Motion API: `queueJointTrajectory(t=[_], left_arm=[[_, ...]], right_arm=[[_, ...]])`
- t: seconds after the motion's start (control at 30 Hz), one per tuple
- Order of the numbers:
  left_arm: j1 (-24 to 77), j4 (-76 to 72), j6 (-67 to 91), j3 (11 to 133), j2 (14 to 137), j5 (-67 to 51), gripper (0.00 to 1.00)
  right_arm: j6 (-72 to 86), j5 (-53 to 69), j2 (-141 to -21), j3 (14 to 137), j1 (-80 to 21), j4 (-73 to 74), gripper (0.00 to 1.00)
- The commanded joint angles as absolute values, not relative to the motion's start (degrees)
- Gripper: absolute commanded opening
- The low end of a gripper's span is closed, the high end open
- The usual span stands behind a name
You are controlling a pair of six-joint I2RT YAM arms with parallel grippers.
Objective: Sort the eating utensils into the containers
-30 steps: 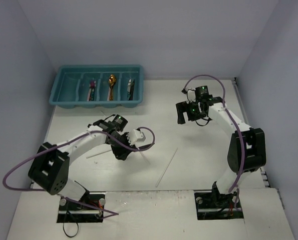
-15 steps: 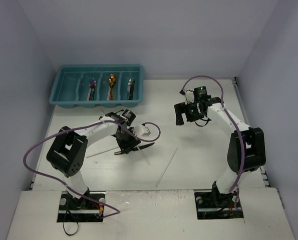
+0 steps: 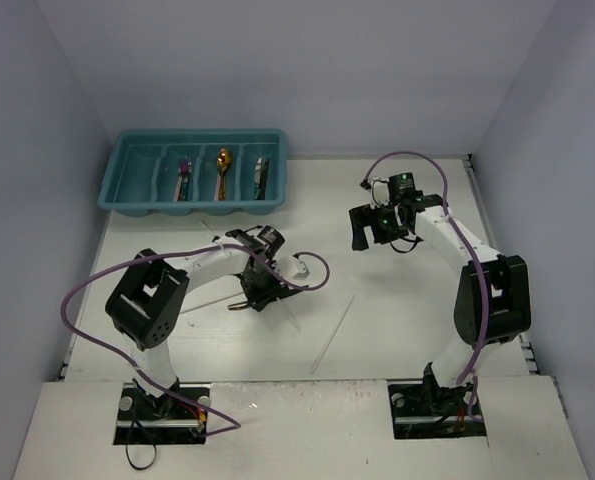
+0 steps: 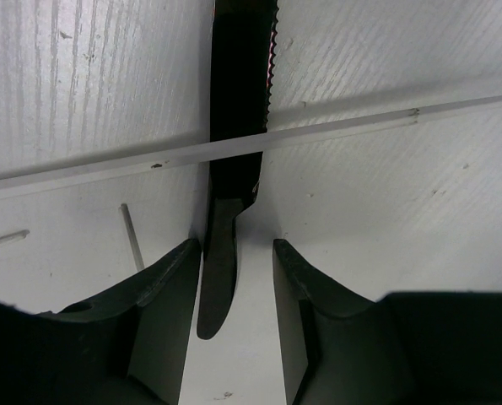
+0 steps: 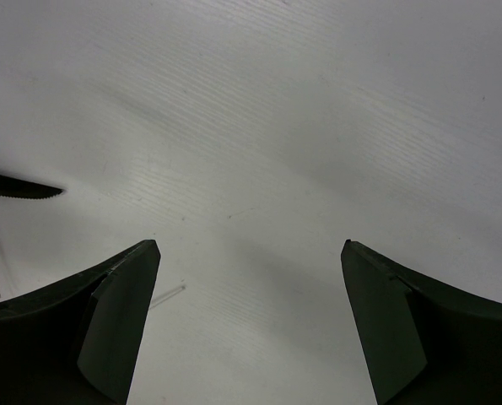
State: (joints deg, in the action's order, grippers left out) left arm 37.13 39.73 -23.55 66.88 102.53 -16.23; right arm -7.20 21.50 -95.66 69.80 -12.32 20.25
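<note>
Left end effector [image 4: 235, 246] is sitting low over the desk [image 3: 397, 310], fingers partly spread and straddling the handle of a black serrated knife [image 4: 242, 101]. The handle is lying close against the left finger [image 4: 162, 291]; a clear gap is showing on the right finger's side, so nothing is being pinched. The knife is lying flat on the desk, blade pointing away from the wrist camera. A thin white chopstick [image 4: 335, 131] is crossing over the blade.

Right end effector [image 5: 249, 246] is hovering over bare desk at the far right, fingers spread wide and holding nothing. A dark serrated tip is poking in at the left edge of its wrist view.

Teal tray [image 3: 117, 186] is sitting at the far left corner, well apart from both arms. A gold spoon [image 3: 222, 163] is lying in one compartment, a pink-handled piece [image 3: 184, 180] in the compartment to its left and a silvery piece [image 3: 261, 178] in the one to its right. A second chopstick [image 3: 334, 332] is lying loose on the desk between the arms.
</note>
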Motion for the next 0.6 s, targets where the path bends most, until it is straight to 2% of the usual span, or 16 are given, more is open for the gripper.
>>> queueJointTrajectory(t=[0.0, 0.27, 0.47, 0.57], left_arm=[[38.0, 39.9, -22.8, 69.3, 103.3, -13.7, 0.36], [39.9, 41.9, -22.3, 71.3, 106.9, -11.3, 0.28], [40.4, 43.1, -22.5, 71.5, 107.0, -11.8, 0.08], [41.5, 44.8, -22.0, 72.2, 106.0, -11.3, 0.02]], right_arm=[[-7.7, 22.6, -93.3, 69.7, -11.8, 19.4, 0.87], [-7.9, 22.9, -92.7, 69.3, -11.2, 19.5, 0.87], [-8.0, 22.9, -92.5, 69.6, -11.1, 19.5, 0.87], [-7.9, 23.2, -92.5, 69.7, -11.1, 19.5, 0.87]])
